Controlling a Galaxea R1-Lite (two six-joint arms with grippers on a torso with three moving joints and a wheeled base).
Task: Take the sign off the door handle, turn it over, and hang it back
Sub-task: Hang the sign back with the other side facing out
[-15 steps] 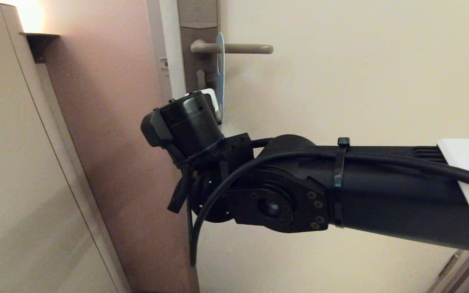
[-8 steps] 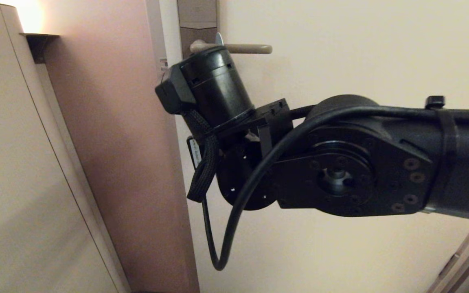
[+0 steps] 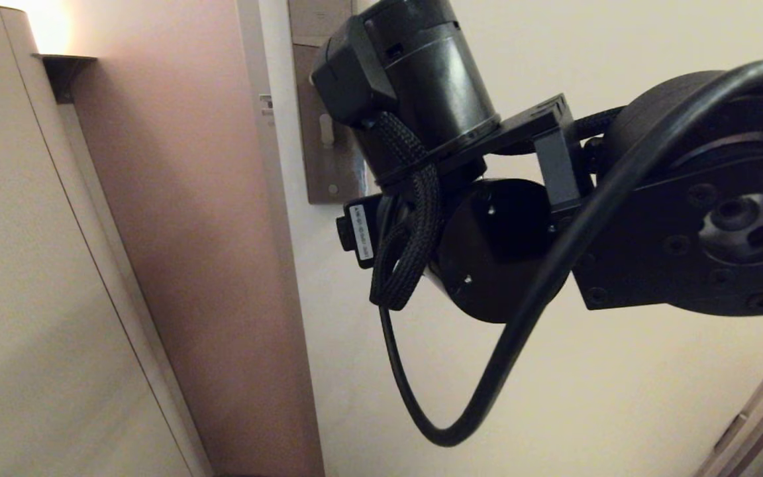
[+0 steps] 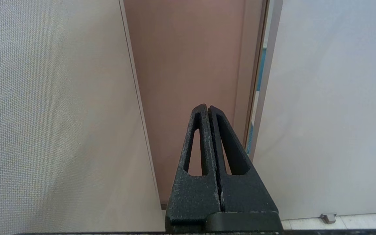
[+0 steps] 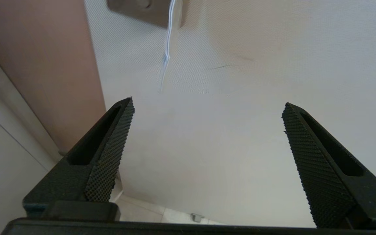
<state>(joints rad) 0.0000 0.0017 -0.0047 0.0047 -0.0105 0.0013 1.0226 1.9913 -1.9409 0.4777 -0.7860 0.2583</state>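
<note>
The sign (image 5: 167,42) shows only in the right wrist view, edge-on as a thin blue-white strip hanging in front of the pale door, below the brown-grey backplate (image 5: 135,8). My right gripper (image 5: 207,101) is open and empty, a little back from the door, with the sign's lower end beyond its fingertips and apart from them. In the head view my right arm's wrist (image 3: 421,73) covers the door handle's lever and the sign; only the lower backplate (image 3: 325,152) with its keyhole shows. My left gripper (image 4: 208,107) is shut and empty, parked low.
The cream door (image 3: 620,411) fills the right. A pinkish-brown panel (image 3: 183,199) and a beige cabinet side (image 3: 24,298) stand to the left. A small doorstop (image 5: 195,217) sits on the tiled floor. My arm's black cable (image 3: 461,424) loops down.
My right arm has risen and swung rightward, nearer the head camera, now covering the lever and the sign. One second ago its gripper was at the sign's lower end.
</note>
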